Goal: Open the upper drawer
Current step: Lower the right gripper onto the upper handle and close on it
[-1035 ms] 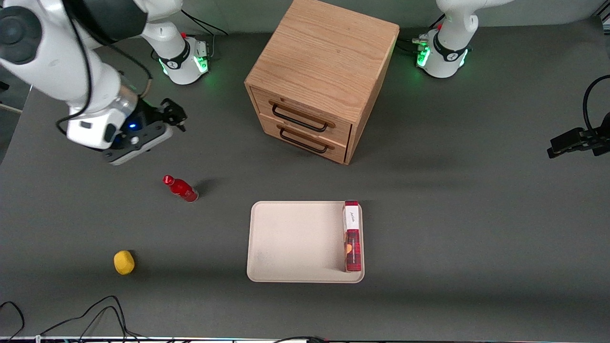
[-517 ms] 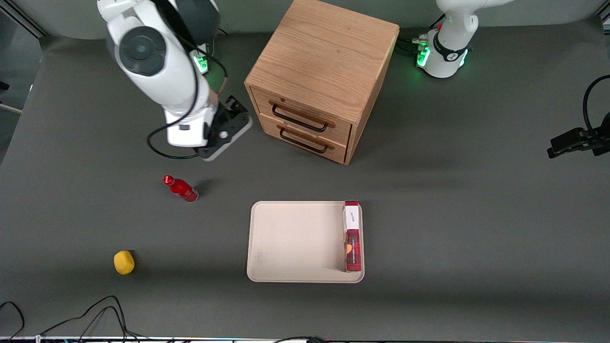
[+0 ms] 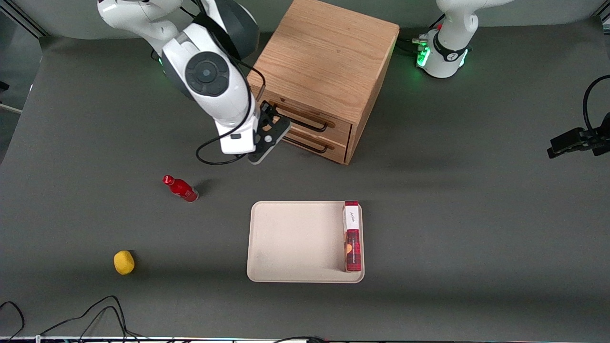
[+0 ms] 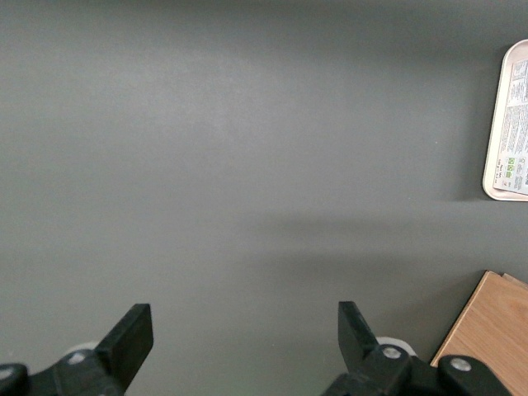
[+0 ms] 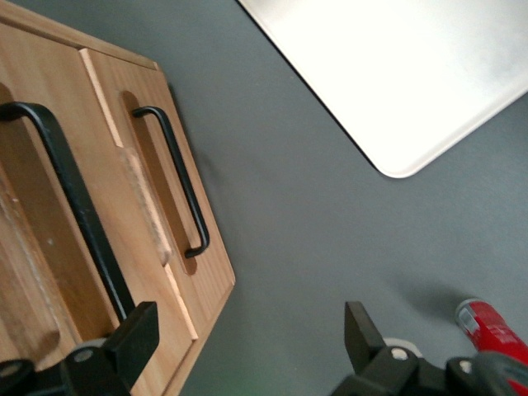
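The oak cabinet (image 3: pixel 329 57) stands at the back middle of the table, with both drawers shut. The upper drawer (image 3: pixel 333 125) has a flat oak front and a black wire bar handle (image 3: pixel 310 125). In the right wrist view the upper drawer (image 5: pixel 25 272) and its handle (image 5: pixel 70 202) are close up. My right gripper (image 3: pixel 270 114) is in front of the drawer fronts, at the end of the handles toward the working arm. It (image 5: pixel 247 338) is open and empty. One fingertip (image 5: pixel 136 330) lies over the end of the upper handle; the other is over bare table.
The lower drawer (image 3: pixel 333 147) with its matching handle (image 5: pixel 177 177) sits just below. A beige tray (image 3: pixel 295 238) holding a red box (image 3: pixel 352 238) lies nearer the camera. A red bottle (image 3: pixel 181 188) and a yellow ball (image 3: pixel 124 262) lie toward the working arm's end.
My right arm has swung from the working arm's end of the table to the cabinet. The gripper now sits in front of the drawer handles. The drawers have not moved.
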Motion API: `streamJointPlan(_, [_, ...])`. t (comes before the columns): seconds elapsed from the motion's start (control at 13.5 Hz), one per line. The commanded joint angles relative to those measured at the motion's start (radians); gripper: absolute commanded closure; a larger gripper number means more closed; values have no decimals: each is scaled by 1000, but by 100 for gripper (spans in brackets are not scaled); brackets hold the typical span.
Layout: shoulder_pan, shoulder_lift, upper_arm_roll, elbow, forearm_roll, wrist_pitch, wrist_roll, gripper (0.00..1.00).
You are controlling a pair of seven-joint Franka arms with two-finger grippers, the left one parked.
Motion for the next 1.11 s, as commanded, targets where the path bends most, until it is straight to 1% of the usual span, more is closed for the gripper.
streamJointPlan(0.0, [14, 66, 31, 72, 43, -7, -60, 0])
streamJointPlan(0.15, [14, 85, 34, 83, 124, -8, -119, 0])
streamJointPlan(0.22, [14, 85, 34, 83, 137, -10, -123, 0])
streamJointPlan(1.03, [19, 120, 36, 81, 134, 24, -143, 0])
